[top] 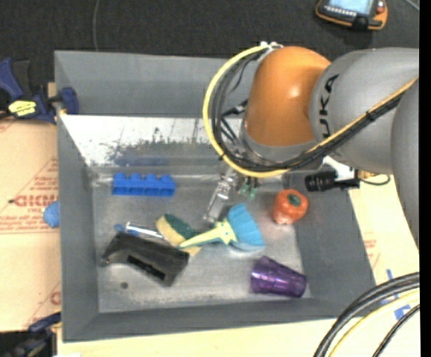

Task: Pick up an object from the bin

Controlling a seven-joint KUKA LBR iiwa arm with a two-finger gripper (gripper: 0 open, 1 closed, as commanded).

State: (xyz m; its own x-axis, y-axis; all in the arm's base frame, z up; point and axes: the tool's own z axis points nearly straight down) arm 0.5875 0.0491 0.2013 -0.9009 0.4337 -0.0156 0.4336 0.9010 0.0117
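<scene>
My gripper (217, 205) hangs below the orange dome near the middle of the bin. It stands just above the left side of a brush with blue bristles (244, 227) and a pale yellow handle (202, 238). A small teal and cream thing (173, 228) lies at the handle's left end. An orange toy with a green top (289, 207) sits to the right of the gripper, close to the bin's right wall.
A blue toy brick (143, 184) lies at the back left. A black angular object (145, 257) rests at the front left, and a purple cup (276, 280) lies on its side at the front right. The arm covers the bin's back right corner.
</scene>
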